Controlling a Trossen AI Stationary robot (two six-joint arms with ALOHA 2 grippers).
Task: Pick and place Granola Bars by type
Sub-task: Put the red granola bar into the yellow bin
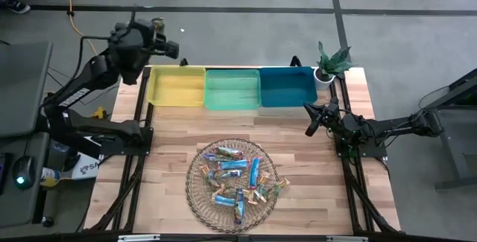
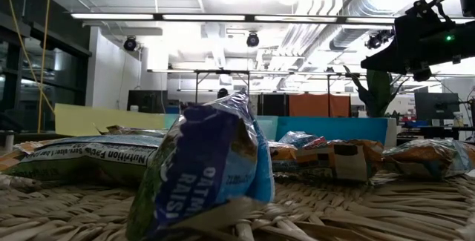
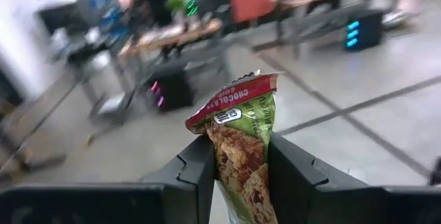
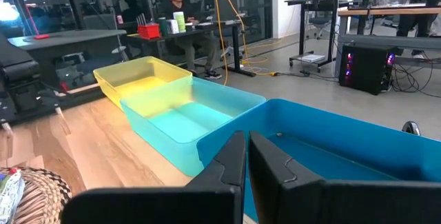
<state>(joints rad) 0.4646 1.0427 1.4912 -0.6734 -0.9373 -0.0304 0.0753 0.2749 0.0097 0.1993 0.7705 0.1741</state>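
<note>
The left tool [image 3: 240,172] was raised beyond the far left corner of the worktop [image 1: 171,145], at about eleven o'clock from the worktop's centre in the high view, just past the far edge of the yellow bin [image 1: 177,87]. Its fingers [image 3: 196,176] pinched an upright green granola bar with a red top seam [image 3: 241,148], whose upper end stood clear above the fingertips. The remaining granola bars [image 1: 232,176], in blue, green and orange wrappers, lay heaped on the round wicker plate [image 1: 195,197] at roughly six o'clock, near the front edge. In the low view a blue-wrapped bar [image 2: 208,170] filled the foreground. The green bin [image 1: 232,89] and the teal bin [image 1: 287,86] sat in a row beside the yellow one along the far side, at twelve o'clock. The right tool [image 4: 247,158] waited at about three o'clock, just in front of the teal bin, fingers pressed together on nothing. A small potted plant [image 1: 330,63] stood at the far right corner.
</note>
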